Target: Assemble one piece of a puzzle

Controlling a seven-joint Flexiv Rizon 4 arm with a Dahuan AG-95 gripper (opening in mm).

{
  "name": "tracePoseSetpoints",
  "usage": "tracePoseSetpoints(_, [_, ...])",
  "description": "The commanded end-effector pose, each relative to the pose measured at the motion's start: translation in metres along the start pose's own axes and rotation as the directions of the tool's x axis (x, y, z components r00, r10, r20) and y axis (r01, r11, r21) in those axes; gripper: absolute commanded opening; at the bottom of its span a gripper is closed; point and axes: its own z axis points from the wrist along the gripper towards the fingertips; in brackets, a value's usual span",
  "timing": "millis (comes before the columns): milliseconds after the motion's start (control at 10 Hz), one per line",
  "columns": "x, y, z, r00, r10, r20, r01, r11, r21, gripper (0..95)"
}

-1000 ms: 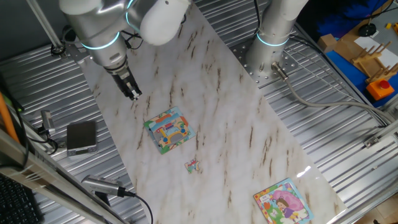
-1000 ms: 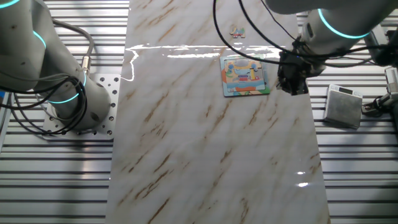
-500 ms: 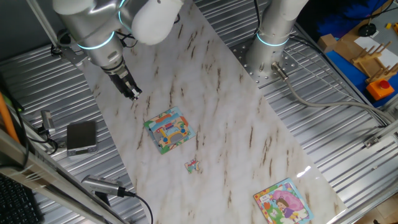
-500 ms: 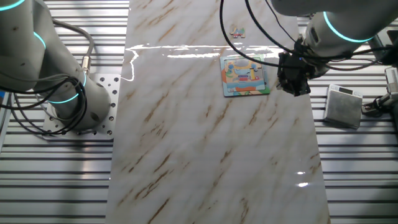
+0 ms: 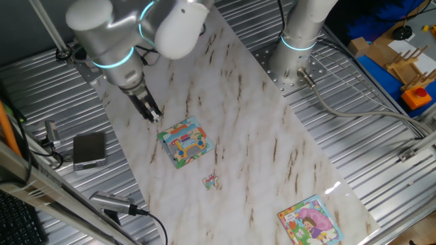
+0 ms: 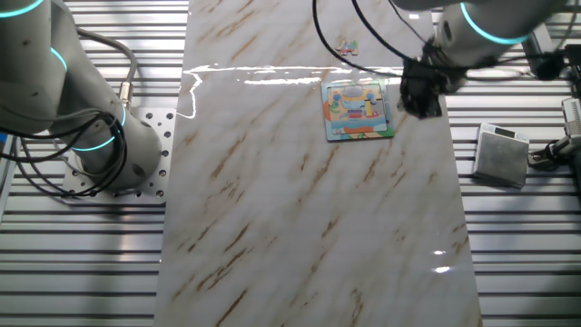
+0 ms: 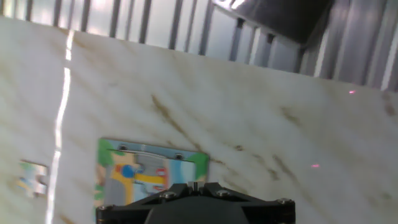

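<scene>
The puzzle is a small square board with a teal, green and orange border, lying flat on the marble table; it also shows in the other fixed view and at the bottom left of the hand view. The piece is a tiny mottled pink, green and white bit lying loose on the marble a short way from the puzzle. My gripper hangs just beside the puzzle's edge. Its fingers stand together, shut, with nothing between them.
A second square puzzle with a pink-dressed girl lies at the table's near corner. A grey box sits on the ribbed metal beside the marble. Another arm's base stands at the table's far side.
My gripper has moved along the table's side towards the puzzle and now hangs close by its edge. The puzzle and the piece have not moved.
</scene>
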Motion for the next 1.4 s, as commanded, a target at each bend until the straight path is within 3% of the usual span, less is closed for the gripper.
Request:
tracePoseSetpoints(100, [-0.008, 0.045, 0.012, 0.997, 0.076, 0.001, -0.076, 0.997, -0.001, 0.0])
tracePoseSetpoints(300, [-0.011, 0.068, 0.022, 0.996, 0.090, 0.000, -0.090, 0.996, 0.002, 0.0])
tracePoseSetpoints(500, [-0.011, 0.080, 0.028, 0.997, 0.080, 0.000, -0.080, 0.997, -0.003, 0.0])
tracePoseSetpoints(1100, [-0.008, 0.079, 0.028, 0.995, -0.097, -0.009, 0.097, 0.995, -0.003, 0.0])
tracePoseSetpoints(1400, [-0.008, 0.079, 0.028, 0.993, -0.117, -0.020, 0.117, 0.993, 0.000, 0.0])
